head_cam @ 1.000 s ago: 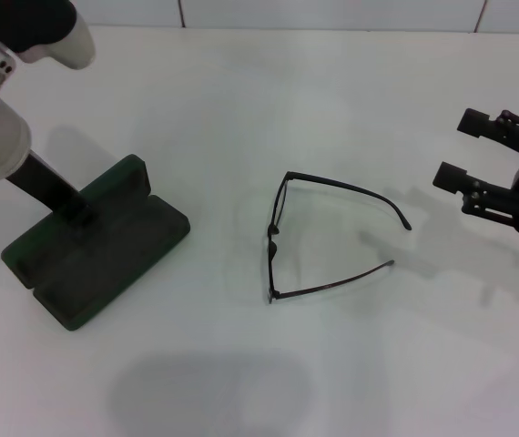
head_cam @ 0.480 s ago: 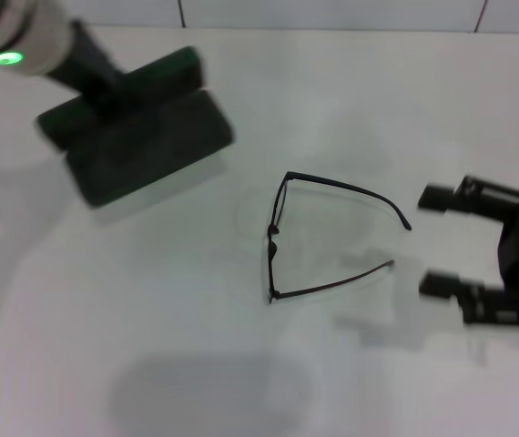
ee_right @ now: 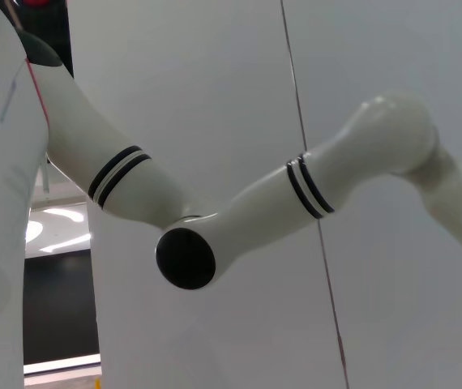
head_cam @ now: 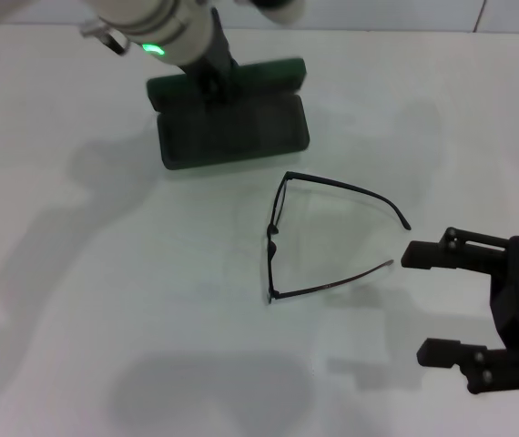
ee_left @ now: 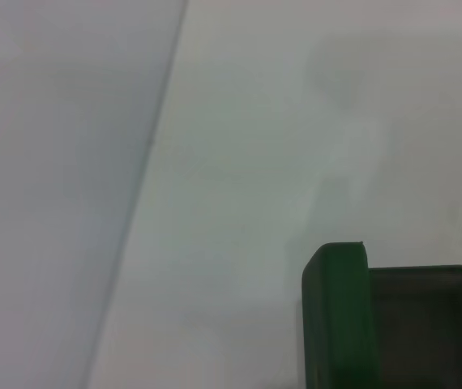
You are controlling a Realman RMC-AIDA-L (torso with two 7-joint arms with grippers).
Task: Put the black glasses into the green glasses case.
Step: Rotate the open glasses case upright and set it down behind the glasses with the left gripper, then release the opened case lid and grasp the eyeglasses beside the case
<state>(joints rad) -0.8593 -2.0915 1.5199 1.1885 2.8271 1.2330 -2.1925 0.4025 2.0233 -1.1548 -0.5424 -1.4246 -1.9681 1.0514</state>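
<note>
Case [head_cam: 232, 123] open, now just behind glasses [head_cam: 319, 235], carried there from far left since earlier frame. Left gripper [head_cam: 212, 84] on case lid; finger state hidden. Glasses unmoved, unfolded on table [head_cam: 105, 300]. Right gripper [head_cam: 434, 302] spread wide, now nearer, right of glasses, just clear of temple tips.

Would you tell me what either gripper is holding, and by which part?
The left gripper holds the green glasses case at its open lid; the right gripper is open, holding nothing.
</note>
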